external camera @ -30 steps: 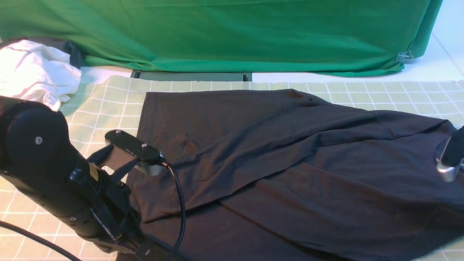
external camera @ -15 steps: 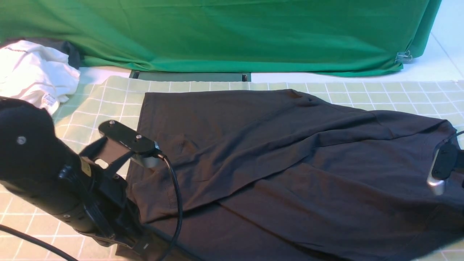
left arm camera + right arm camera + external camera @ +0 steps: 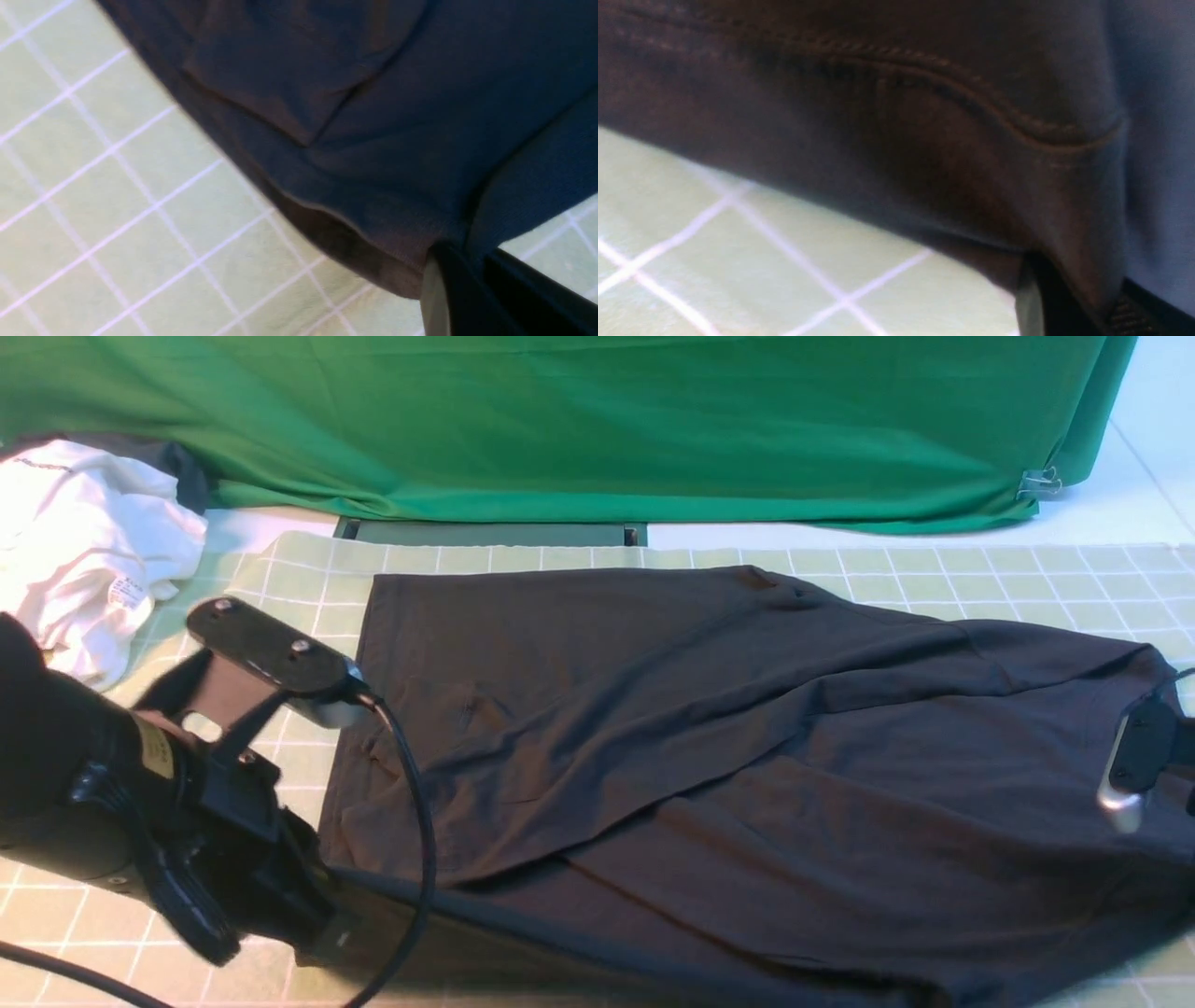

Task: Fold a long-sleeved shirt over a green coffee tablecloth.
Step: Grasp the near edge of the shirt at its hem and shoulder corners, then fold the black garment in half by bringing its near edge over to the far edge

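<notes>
Black long-sleeved shirt (image 3: 747, 756) spread on green coffee tablecloth (image 3: 289, 579). Long axis runs left–right: straight hem twd tablecloth's left edge, upper end twd right edge, a fold lying diag. across the body.

Front view: whole garment, but only the left set of jaws.

Left wrist view: left gripper (image 3: 467, 275) closed tight, pinching hem corner nr tablecloth's front-left. Fabric raised there, shadow beneath.

Right wrist view: right gripper (image 3: 1069, 298) closed on stitched edge at shirt's right end, grid showing below.

White garment (image 3: 84, 532) at far-left corner, apart from shirt.
</notes>
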`<act>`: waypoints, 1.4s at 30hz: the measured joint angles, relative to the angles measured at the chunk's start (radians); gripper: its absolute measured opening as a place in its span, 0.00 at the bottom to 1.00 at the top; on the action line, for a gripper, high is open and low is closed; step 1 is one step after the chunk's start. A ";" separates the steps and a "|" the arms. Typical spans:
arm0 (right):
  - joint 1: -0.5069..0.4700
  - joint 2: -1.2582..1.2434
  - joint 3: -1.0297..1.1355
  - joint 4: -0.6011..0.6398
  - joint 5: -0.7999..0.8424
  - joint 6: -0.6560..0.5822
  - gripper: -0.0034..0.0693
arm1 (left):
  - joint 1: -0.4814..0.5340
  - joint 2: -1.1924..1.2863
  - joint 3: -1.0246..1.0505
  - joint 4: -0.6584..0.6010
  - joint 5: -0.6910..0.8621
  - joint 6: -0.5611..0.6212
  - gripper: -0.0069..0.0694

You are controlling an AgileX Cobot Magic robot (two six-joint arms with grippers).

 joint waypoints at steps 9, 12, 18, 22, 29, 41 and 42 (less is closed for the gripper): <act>0.000 -0.066 -0.097 0.004 -0.003 0.100 0.13 | 0.000 -0.018 0.000 0.048 -0.051 -0.055 0.06; 0.000 -0.066 -0.115 0.004 -0.015 0.115 0.13 | 0.000 -0.018 0.000 0.049 -0.082 -0.069 0.06; 0.000 -0.066 -0.164 0.019 -0.083 0.128 0.13 | 0.000 -0.017 -0.018 0.048 -0.097 -0.129 0.06; 0.000 -0.066 -0.185 0.059 -0.181 0.128 0.13 | 0.009 -0.017 -0.074 0.052 -0.114 -0.178 0.06; 0.046 -0.066 -0.189 0.080 -0.377 0.125 0.13 | 0.152 0.072 -0.174 0.007 -0.135 -0.167 0.06; 0.077 0.086 -0.361 0.086 -0.462 0.146 0.13 | 0.302 0.437 -0.490 -0.013 -0.197 -0.123 0.06; 0.077 0.102 -0.377 0.086 -0.462 0.156 0.13 | 0.304 0.470 -0.516 -0.013 -0.201 -0.121 0.06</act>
